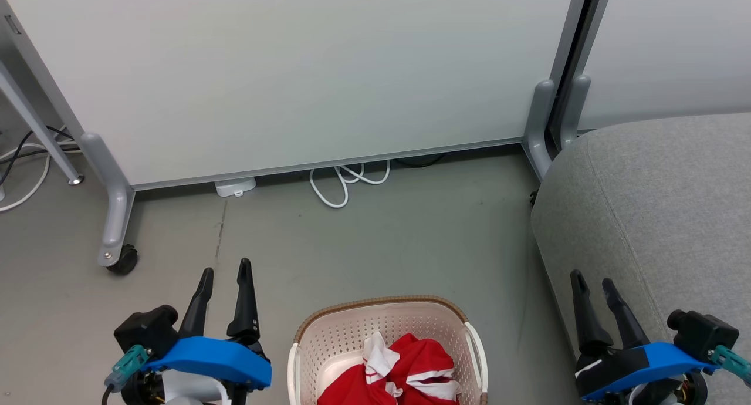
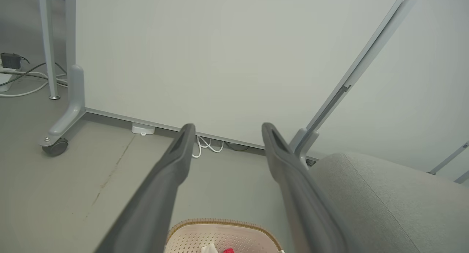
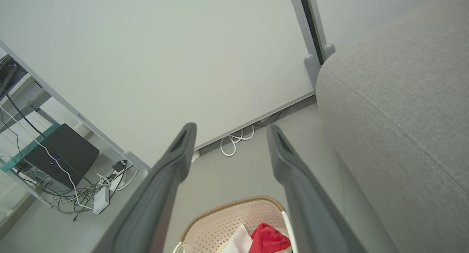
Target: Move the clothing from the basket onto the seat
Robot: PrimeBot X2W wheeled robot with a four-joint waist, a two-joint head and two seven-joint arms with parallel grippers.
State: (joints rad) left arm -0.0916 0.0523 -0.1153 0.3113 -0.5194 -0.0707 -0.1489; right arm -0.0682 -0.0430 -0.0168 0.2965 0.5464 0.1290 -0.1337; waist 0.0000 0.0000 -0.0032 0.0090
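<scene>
**Two grippers empty; clothing in basket**

Both the left gripper and the right gripper are hovering with fingers parted, gripping nothing. The clothing is lying crumpled in the basket, on the floor between them, near the seat. The head view is presenting the red heap; the left wrist view is catching a sliver. The right wrist view is adding a black box. Basket handles are sitting left and right, so its long axis is probably running crosswise.
</scene>
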